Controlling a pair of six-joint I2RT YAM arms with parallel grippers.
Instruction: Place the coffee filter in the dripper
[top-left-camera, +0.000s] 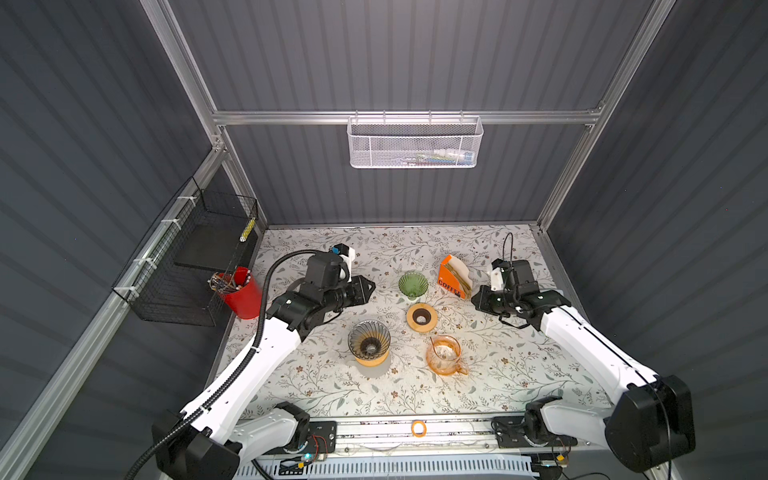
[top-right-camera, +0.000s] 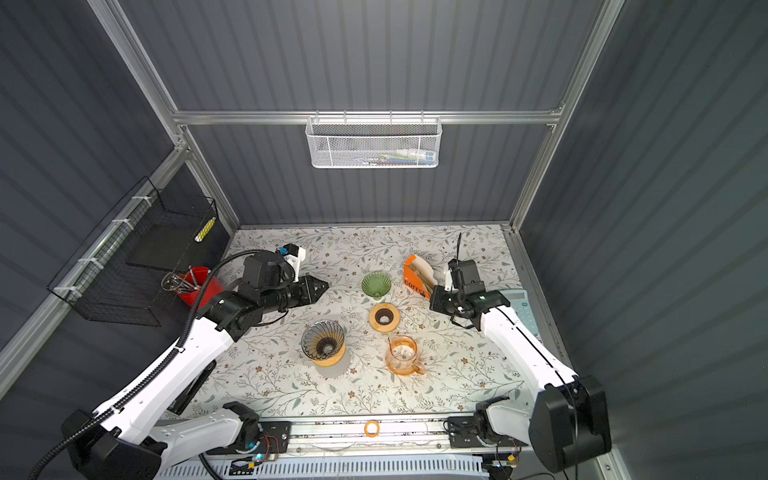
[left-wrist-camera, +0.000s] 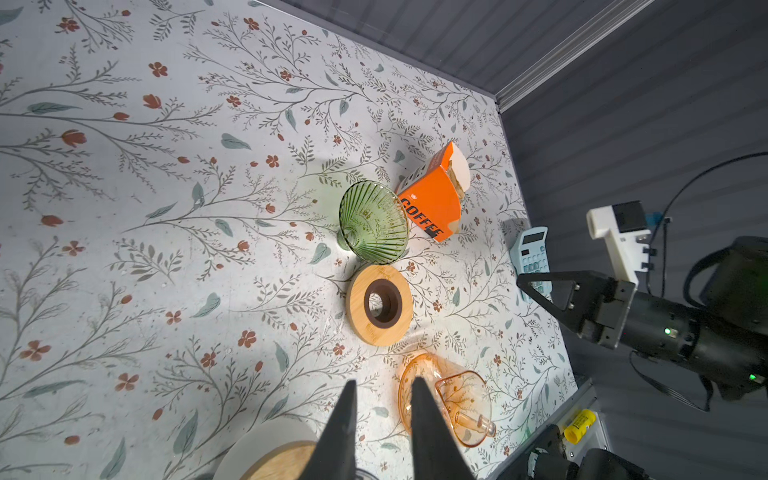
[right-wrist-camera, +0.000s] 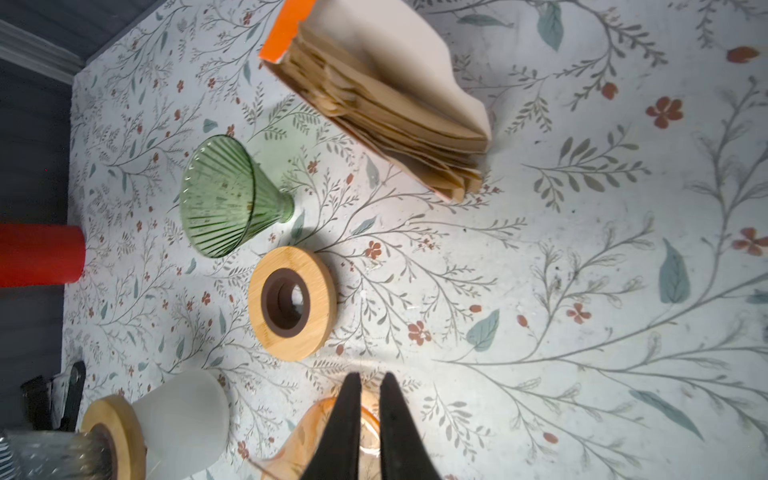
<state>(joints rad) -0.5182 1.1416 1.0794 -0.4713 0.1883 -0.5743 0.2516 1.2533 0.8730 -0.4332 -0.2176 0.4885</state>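
Note:
Brown paper coffee filters (right-wrist-camera: 399, 112) stand packed in an orange box marked COFFEE (top-left-camera: 451, 278) at the back right. A green ribbed glass dripper (top-left-camera: 412, 284) stands just left of the box. A smoke-grey dripper (top-left-camera: 369, 338) on a wooden collar sits nearer the front. My right gripper (top-left-camera: 473, 301) hovers beside the box's near end, its fingers (right-wrist-camera: 349, 399) almost together with only a thin slit and nothing between them. My left gripper (top-left-camera: 373, 286) hangs left of the green dripper, slightly open and empty (left-wrist-camera: 383, 380).
A wooden ring (top-left-camera: 421, 317) and an orange glass carafe (top-left-camera: 444, 355) lie in front of the green dripper. A red cup of utensils (top-left-camera: 241, 293) stands at the left edge below a black wire basket (top-left-camera: 187, 266). A pale blue calculator (top-right-camera: 519, 307) lies under the right arm.

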